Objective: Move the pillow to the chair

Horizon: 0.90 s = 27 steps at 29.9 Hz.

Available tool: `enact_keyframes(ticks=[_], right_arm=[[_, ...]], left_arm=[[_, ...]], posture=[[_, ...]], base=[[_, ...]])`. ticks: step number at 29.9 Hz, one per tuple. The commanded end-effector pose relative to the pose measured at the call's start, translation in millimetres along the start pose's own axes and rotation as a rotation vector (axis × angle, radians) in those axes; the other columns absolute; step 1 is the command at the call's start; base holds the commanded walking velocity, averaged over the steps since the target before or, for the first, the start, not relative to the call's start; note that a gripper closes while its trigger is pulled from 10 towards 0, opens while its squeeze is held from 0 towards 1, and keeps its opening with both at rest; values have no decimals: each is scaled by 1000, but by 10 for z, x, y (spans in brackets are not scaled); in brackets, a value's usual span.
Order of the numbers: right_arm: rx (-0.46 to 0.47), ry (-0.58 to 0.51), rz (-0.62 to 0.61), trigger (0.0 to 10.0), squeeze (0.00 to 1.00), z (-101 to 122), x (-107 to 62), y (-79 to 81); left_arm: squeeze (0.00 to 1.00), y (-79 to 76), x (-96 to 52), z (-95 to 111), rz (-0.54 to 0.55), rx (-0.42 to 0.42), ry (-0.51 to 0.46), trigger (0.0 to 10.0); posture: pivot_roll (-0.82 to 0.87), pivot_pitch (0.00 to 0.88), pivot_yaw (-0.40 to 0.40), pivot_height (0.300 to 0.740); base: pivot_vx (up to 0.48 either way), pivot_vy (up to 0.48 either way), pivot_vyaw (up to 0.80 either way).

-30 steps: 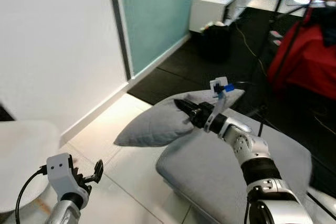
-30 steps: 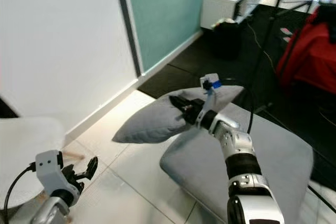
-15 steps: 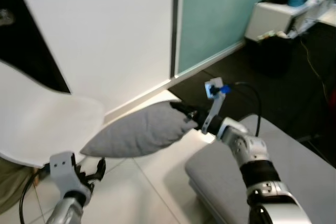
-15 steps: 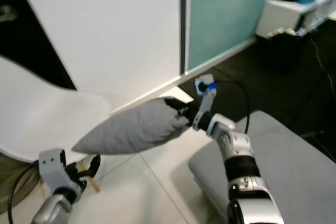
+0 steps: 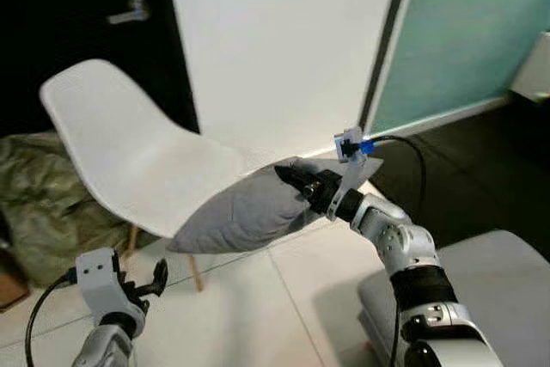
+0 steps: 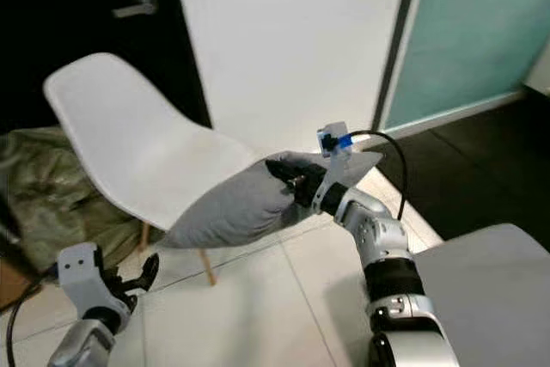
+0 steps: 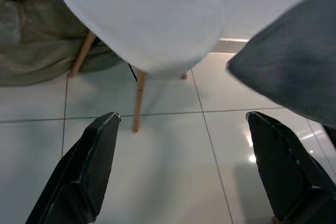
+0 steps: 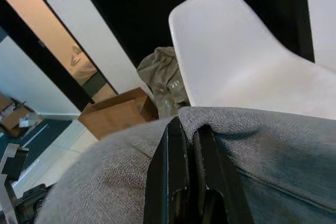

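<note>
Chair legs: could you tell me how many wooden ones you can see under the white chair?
3 in the left wrist view: one long leg in front, one slanting beside the olive cloth, and a stub behind. Others may be hidden by the seat.

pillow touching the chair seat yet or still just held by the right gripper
Still just held. In the left eye view the grey pillow, pinched by the right gripper, overlaps the white chair seat's front edge, but the left wrist view shows a gap there.
</note>
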State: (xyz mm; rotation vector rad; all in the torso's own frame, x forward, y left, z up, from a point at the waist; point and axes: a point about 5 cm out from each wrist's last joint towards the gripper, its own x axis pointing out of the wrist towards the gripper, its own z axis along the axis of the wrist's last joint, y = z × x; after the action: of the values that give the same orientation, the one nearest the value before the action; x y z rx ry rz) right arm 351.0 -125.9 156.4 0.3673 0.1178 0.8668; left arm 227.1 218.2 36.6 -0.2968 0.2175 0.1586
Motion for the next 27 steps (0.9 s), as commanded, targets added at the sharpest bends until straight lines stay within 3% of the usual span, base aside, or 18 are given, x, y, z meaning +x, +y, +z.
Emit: enact_keyframes(ticks=[1,7,10,27], right_arm=[[-27,-70,44,10000,0,159,46,74],[-20,-82,11,10000,0,174,58,59],[-20,-61,-27,10000,0,163,70,26],[-75,-54,-96,10000,0,205,76,-23]], left_arm=[[0,38,-12,-35,13,4,22,10000],[0,12,-8,-49,-2,6,27,10000],[0,9,-9,-52,-4,12,30,10000],[0,36,-12,-38,8,21,22,10000]], posture=[[-119,62,-31,739],[-114,59,-30,739],[-114,59,-30,739],[-113,57,-32,739]], base=[[0,0,775],[0,0,775],[0,0,0],[318,0,0]])
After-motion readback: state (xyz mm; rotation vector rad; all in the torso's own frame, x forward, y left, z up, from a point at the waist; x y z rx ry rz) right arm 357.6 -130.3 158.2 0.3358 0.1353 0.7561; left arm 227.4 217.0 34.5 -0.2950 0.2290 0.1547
